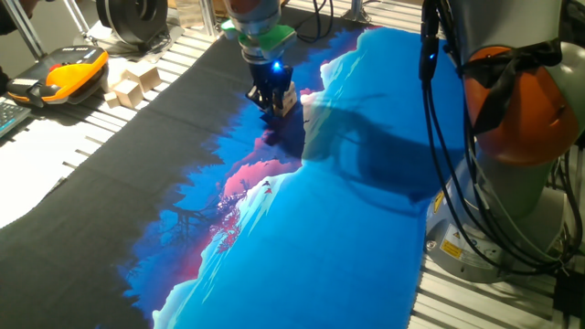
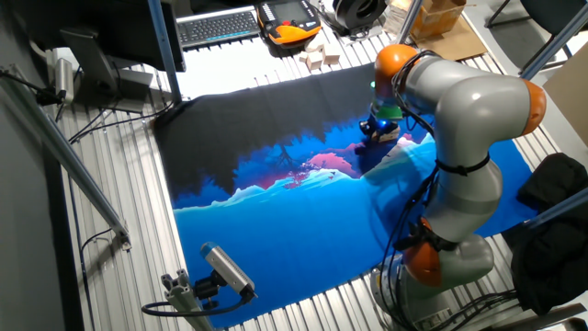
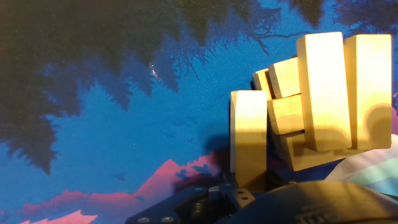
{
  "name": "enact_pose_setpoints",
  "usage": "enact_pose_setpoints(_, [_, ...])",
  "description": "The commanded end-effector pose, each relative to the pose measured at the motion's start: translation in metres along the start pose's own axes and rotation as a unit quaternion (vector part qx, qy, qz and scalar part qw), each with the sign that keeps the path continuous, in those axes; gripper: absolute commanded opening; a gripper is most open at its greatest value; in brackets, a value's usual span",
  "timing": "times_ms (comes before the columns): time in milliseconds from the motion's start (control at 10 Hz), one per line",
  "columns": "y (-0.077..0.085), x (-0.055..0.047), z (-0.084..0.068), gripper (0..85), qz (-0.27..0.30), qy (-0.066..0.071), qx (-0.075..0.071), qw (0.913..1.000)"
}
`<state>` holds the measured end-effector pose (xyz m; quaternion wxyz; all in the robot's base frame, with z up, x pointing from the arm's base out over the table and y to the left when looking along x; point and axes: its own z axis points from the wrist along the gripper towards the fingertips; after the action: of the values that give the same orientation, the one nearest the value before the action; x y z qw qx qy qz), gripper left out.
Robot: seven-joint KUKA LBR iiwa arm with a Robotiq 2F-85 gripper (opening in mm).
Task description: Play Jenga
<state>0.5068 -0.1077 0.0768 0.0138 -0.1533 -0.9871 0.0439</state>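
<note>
The KUKA arm (image 2: 469,138) rises from its base at the counter's edge, bends over at a grey elbow with orange joint rings and reaches down. Its wrist points straight down, a green collar and a small blue light just above the hand (image 1: 274,99). The dark hand sits low; its fingers are part open.

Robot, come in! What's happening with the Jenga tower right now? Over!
Gripper low at the Jenga tower. One block stands just off the tower, by the fingers. Fingers part open. Nothing blocking.
</note>
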Motion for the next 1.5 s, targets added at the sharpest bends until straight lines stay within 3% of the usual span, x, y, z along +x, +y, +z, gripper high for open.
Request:
enact_pose_setpoints(0, [0.002, 0.000, -0.001, 0.0, 0.001, 0.000, 0.001, 1.0000])
enact_pose_setpoints(600, [0.023, 0.006, 0.000, 0.0, 0.024, -0.004, 0.005, 0.9997])
enact_pose_setpoints(800, [0.026, 0.006, 0.000, 0.0, 0.028, 0.001, 0.007, 0.9996])
enact_pose_setpoints(1000, [0.029, 0.006, -0.004, 34.0, 0.039, -0.002, 0.017, 0.9991])
enact_pose_setpoints(1400, [0.027, 0.004, -0.011, 34.0, 0.038, 0.003, 0.015, 0.9992])
